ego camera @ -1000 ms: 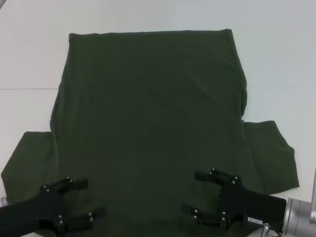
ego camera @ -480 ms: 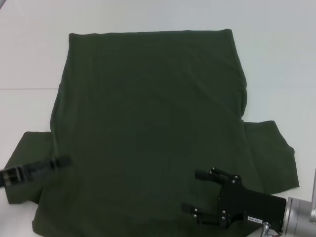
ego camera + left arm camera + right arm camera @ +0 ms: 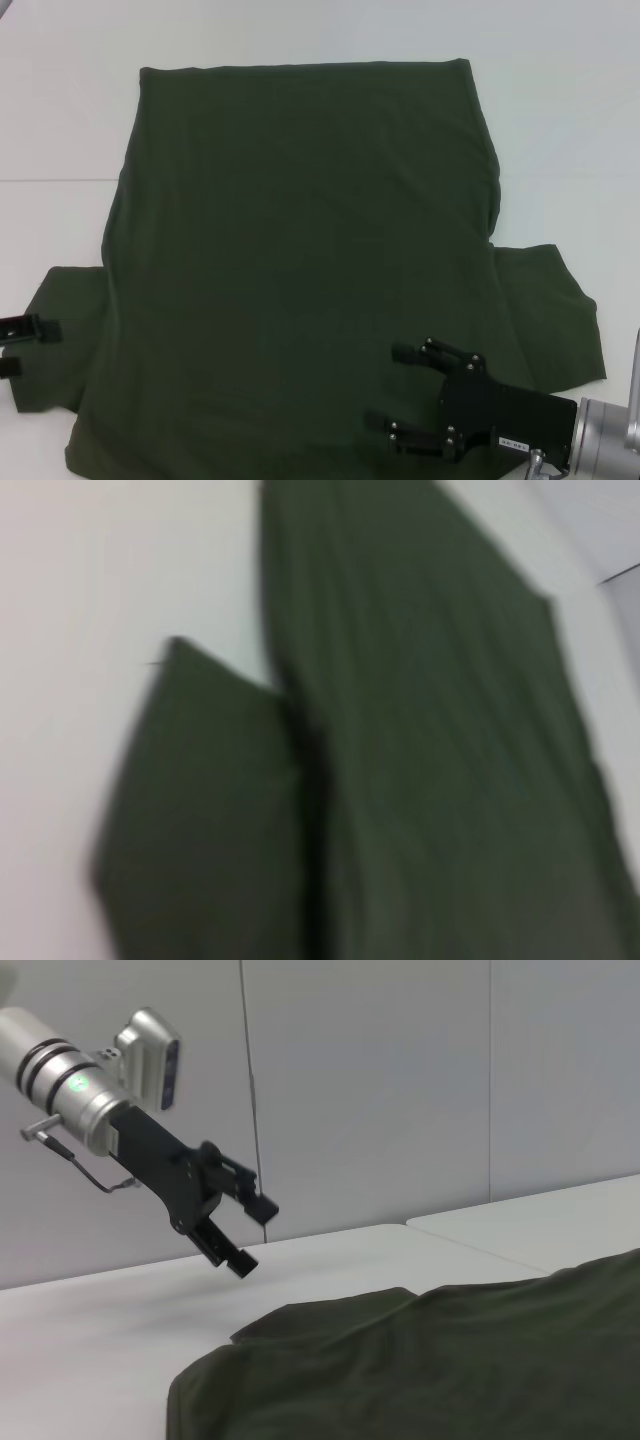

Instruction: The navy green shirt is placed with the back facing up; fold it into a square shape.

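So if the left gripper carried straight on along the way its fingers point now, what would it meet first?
Probably the left sleeve of the dark olive-green fabric T-shirt. In the right wrist view the left gripper, open, angles down over the white table toward the sleeve; depth is unclear, so it might meet bare table first.

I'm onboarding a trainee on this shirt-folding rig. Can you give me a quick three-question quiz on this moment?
1. True or false: the navy green shirt lies flat, plain side up.
2. Which hand is over the shirt's near edge? A) left hand B) right hand
3. Fill in: the left hand is beside the shirt's left ____.

Key: 1 true; 2 B; 3 sleeve.
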